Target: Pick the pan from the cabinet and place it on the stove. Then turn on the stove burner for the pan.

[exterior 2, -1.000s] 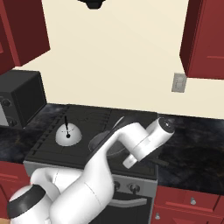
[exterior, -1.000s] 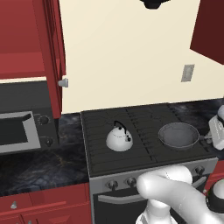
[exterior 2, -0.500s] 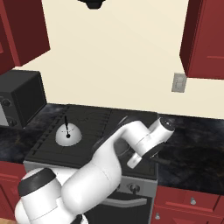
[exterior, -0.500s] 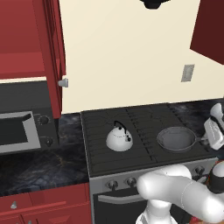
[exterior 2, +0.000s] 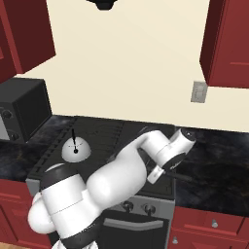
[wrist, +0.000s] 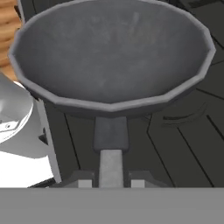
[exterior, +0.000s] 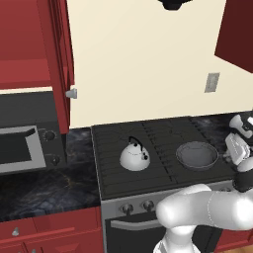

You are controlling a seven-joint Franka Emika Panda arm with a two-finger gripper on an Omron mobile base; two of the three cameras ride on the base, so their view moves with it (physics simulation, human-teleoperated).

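So the pan (exterior: 197,154) sits on the right side of the stove (exterior: 113,143), up on the grates, and the kettle (exterior: 134,155) is on the same cooktop to its left, a bit apart. The tool (wrist: 112,181) is right at the near end of the pan's handle, with a finger on each side of it. A microwave (exterior: 27,143) sits on the bench (exterior: 44,183) left of the stove, under the cabinet (exterior: 34,44). There's a wall outlet (exterior: 212,82) behind the stove, over to the right.
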